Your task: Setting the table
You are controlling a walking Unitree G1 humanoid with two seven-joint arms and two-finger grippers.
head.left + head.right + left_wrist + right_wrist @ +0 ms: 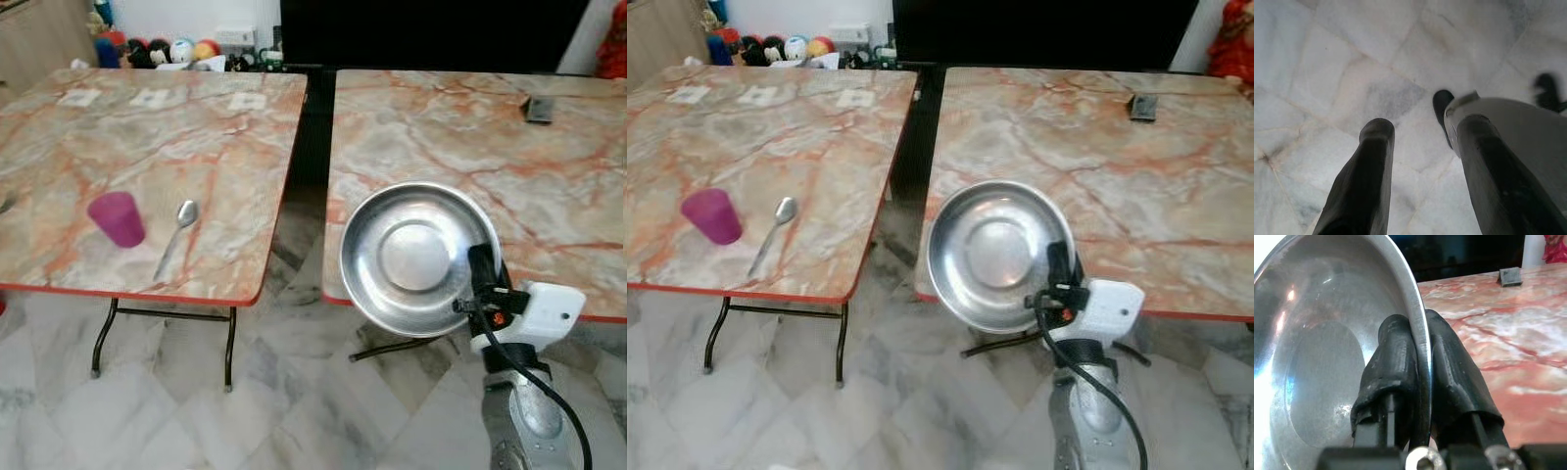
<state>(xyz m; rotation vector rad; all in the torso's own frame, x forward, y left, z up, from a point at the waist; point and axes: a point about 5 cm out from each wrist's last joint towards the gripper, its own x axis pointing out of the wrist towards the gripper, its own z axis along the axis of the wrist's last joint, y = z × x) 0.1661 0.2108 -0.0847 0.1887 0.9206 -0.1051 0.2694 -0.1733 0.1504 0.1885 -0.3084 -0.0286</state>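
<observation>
Two marble-patterned tables stand side by side before you, the left table (196,147) and the right table (509,157), with a dark gap between them and a pale tiled floor (196,392) below. Your right gripper (1420,362) is clamped on the rim of a steel bowl (416,257), one finger inside the wall and one outside; you hold the bowl tilted, its hollow facing the camera, partly over the near edge of the right table and partly over the floor. On the left table lie a spoon (176,238), long axis running away from you, and just to its left an upright purple cup (118,218). The place setting therefore lies to the left of the bowl, across the gap, so the coming move likely carries the bowl leftward to a spot near the spoon. Your left gripper (1420,171) hangs over the floor, fingers apart and empty. A small dark object (539,109), too small to identify, rests far back on the right table.
</observation>
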